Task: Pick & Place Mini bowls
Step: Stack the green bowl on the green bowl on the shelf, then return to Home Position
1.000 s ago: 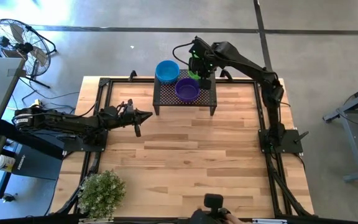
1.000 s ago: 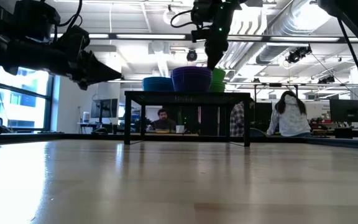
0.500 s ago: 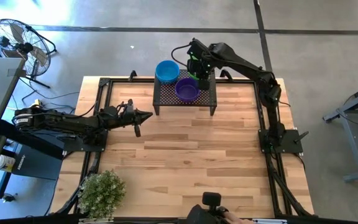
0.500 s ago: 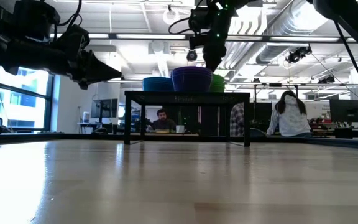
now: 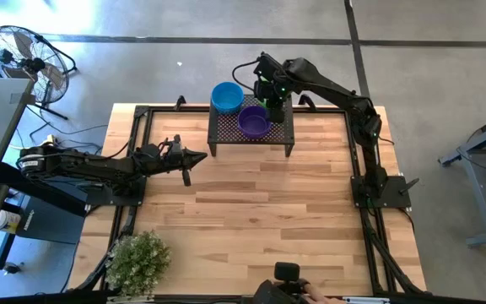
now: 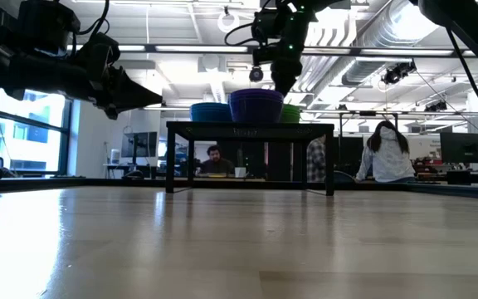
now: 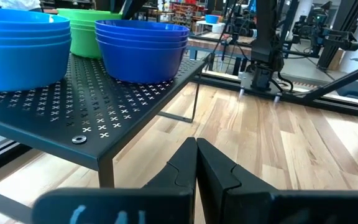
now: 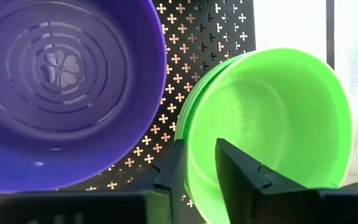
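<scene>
Three stacks of mini bowls stand on the black perforated rack (image 5: pixel 226 135): blue (image 5: pixel 227 96) at its far left, purple (image 5: pixel 254 122) in the middle, green (image 8: pixel 272 124) at its far right. My right gripper (image 8: pixel 199 163) points steeply down over the green stack (image 5: pixel 263 103) and is open. One finger is outside that stack's rim and one inside the top bowl. My left gripper (image 5: pixel 201 156) is shut and holds nothing. It hangs level above the table, left of the rack. My right gripper straddles the green top bowl's rim (image 8: pixel 192 155) on the side toward the purple stack, coming from above. I cannot tell whether either finger touches the rim. The bowl sits nested in its stack on the rack.
A potted plant (image 5: pixel 138 262) stands at the table's near left corner. Black frame rails run along the left and right edges. Bare wood lies between the rack and the near edge. People sit in the room beyond the table (image 6: pixel 386 154).
The green top bowl, which stood higher a second ago, has sunk into its stack on the rack. My right gripper has come down slightly with it.
</scene>
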Controlling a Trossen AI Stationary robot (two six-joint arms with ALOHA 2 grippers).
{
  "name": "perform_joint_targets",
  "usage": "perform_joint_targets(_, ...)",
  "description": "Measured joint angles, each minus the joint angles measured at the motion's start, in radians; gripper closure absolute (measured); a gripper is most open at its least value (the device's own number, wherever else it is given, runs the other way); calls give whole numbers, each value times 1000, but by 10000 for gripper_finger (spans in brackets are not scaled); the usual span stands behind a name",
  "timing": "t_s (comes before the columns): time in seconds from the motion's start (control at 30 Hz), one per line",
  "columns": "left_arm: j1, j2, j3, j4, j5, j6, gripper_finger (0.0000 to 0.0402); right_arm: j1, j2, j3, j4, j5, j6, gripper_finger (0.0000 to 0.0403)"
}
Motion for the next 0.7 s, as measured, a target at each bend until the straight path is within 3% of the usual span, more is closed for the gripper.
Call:
perform_joint_targets(0.3,0,0,0,-13,0,0,401,4,-56,0,1,-6,7,269)
perform_joint_targets(0.43,0,0,1,-14,0,0,401,-4,-115,-24,42,-120,51,267)
perform_joint_targets(0.53,0,0,1,-16,0,0,401,-5,-179,-139,147,-141,54,288)
perform_joint_targets(0.7,0,0,1,-17,0,0,401,-2,-344,-464,482,-217,45,351)
